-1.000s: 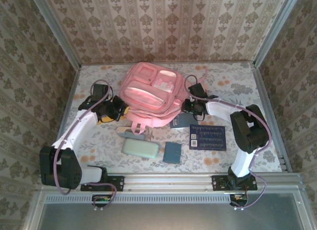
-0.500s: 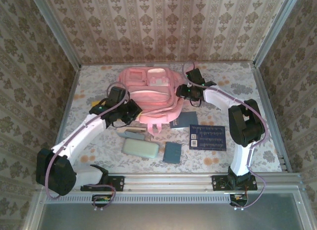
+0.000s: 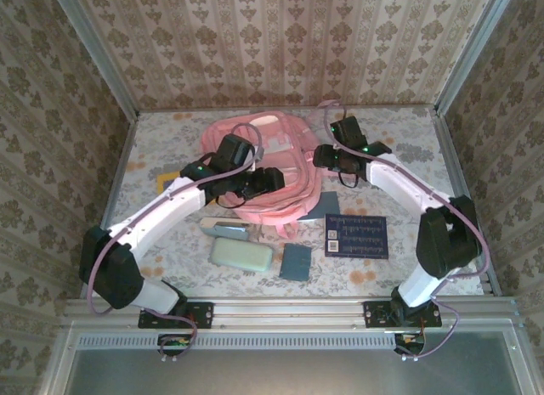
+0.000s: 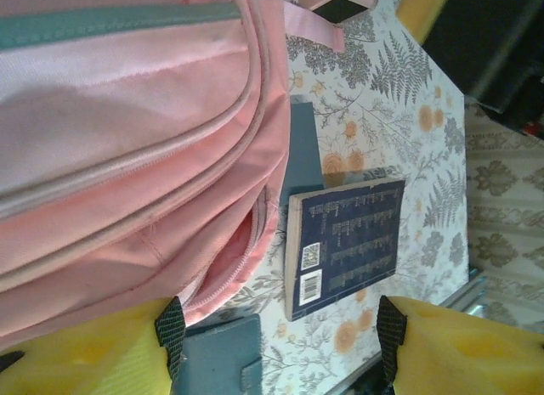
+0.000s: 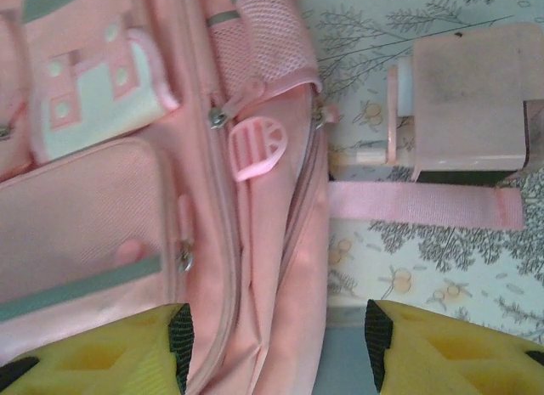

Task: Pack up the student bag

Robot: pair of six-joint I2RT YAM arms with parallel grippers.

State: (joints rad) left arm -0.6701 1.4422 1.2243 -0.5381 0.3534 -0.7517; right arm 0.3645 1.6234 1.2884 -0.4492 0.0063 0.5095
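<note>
Toward the back of the table: student bag lying flat, pockets up, between both arms. Left gripper at its near edge, jaws well apart, gripping nothing. Right gripper over its right side, near the zip pull, likewise parted and empty (fabric below the gap, not pinched). Probably flanking the bag to steady it and find the zip. Dark blue book, mint case and small teal notebook in front, not yet packed.
</note>
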